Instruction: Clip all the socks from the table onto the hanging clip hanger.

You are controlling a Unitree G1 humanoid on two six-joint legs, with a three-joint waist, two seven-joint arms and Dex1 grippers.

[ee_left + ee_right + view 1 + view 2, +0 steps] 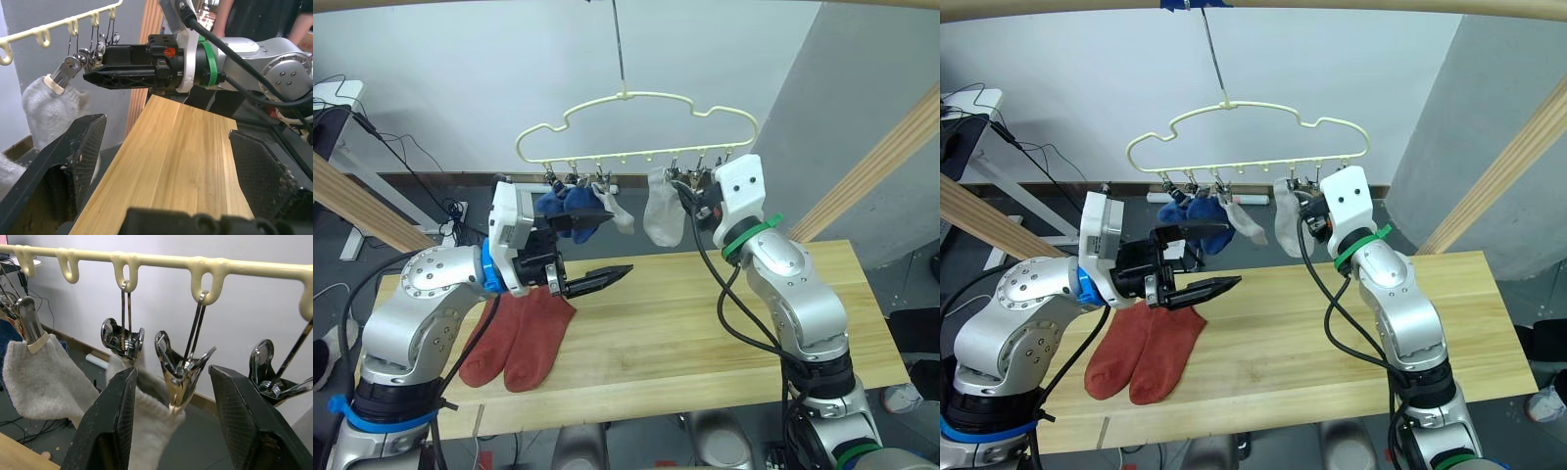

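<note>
Nearest you, two rust-red socks (517,336) are lying side by side on the worktop (705,323) toward its left end, touching each other, toes pointing at the near edge. Well above their cuffs your left gripper (597,250) is hovering over the worktop with its fingers spread wide, released, gripping nothing; the lower finger is pointing toward the worktop's middle. Further back, your right gripper (171,416) is sitting up at the clip row of the clip hanger (636,108), fingers parted, one on each side of an empty metal clip (183,369) without pinching it, so it's grasping nothing. Behind that clip a light grey sock (151,421) is hanging from the next clip, and a second light grey sock (44,377) is hanging from a clip further along the row. In the head view two blue socks (570,211) are hanging bunched together from the clips on the hanger's left side, a light grey sock just right of them, and the other grey one near the right gripper. The hanger is dangling by its thin metal hook (1214,59) from the round wooden rail (1332,8) overhead. Beyond the worktop, a person in dark clothing (254,19) is standing behind your right arm.
</note>
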